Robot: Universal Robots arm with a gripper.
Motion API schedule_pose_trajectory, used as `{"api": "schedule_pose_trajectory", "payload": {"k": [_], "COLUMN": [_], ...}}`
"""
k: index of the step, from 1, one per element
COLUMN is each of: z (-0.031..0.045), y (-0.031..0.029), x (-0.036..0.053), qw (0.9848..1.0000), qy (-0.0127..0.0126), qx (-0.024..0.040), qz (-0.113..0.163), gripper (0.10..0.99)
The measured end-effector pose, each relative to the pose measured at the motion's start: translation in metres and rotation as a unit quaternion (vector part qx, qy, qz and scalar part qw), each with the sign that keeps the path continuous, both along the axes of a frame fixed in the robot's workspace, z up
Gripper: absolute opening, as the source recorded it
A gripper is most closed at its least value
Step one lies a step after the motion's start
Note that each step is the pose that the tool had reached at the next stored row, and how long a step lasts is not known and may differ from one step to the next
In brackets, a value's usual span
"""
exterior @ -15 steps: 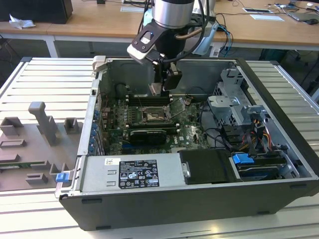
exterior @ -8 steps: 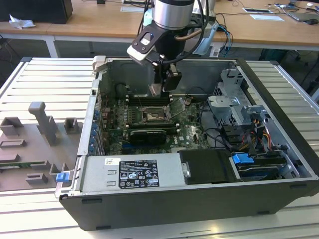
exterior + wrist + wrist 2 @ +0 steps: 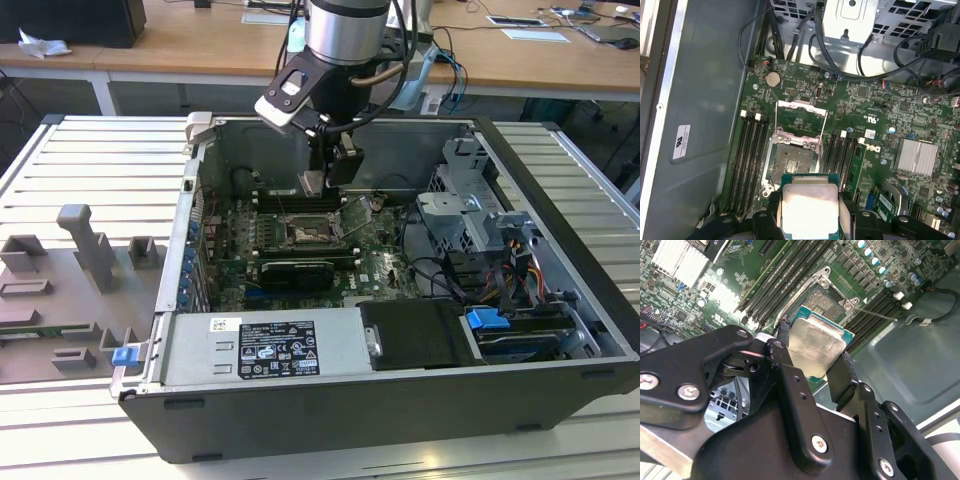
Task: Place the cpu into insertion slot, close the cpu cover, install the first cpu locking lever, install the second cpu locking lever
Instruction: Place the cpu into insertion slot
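**CPU pinched over the open socket, not yet seated**

Closest to the lens in the second wrist view are the black linkages of the gripper (image 3: 814,354). Its two fingers are pressed against opposite edges of the cpu (image 3: 817,339), which they hold flat with the silver lid facing the camera.

The chip hangs clear of the board. The insertion slot (image 3: 824,300) lies just beyond the fingertips and lower down, with its contact field bare. In the first wrist view the cpu cover (image 3: 801,104) is swung open on the side of the socket away from the gripper, so its window frame leaves the opening clear. Banks of memory slots (image 3: 747,160) run along both sides of the socket, flanking the fingers. The exterior view puts the arm inside the open computer case (image 3: 300,420), directly over the socket.

The step in hand appears to be the placement itself. To do it well, I'd judge:
- the chip should stay level and square to the socket rim, since a tilted entry could bend the contacts;
- the green edge of the chip should line up with the socket frame before any descent;
- the descent should be straight and gentle, letting the chip settle rather than pressing it;
- the fingers need room to spread without striking the socket frame or the slots on either side.
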State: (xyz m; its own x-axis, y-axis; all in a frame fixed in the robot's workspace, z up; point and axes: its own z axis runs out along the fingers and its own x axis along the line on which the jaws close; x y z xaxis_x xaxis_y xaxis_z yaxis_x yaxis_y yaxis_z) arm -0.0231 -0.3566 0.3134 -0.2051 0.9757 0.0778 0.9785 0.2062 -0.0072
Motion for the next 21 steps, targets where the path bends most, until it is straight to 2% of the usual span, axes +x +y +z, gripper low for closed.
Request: {"api": "schedule_pose_trajectory", "payload": {"k": [6,13,16,18,21], "z": [-0.0067,-0.0125,-0.0159,-0.0197,-0.0245], "y": [0.0000,0.0001,0.0001,0.0002,0.0002], "x": [0.0000,0.0000,0.0000,0.0000,-0.0002], "qw": [1.0000,0.9995,0.9987,0.9975,0.9973], "qy": [0.0000,-0.0010,-0.0011,-0.0010,-0.0011], "qx": [0.0000,-0.0001,-0.0001,-0.0001,-0.0001], "qz": [-0.002,-0.031,-0.052,-0.071,-0.074], "gripper": [0.541,0.541,0.541,0.541,0.541]}}
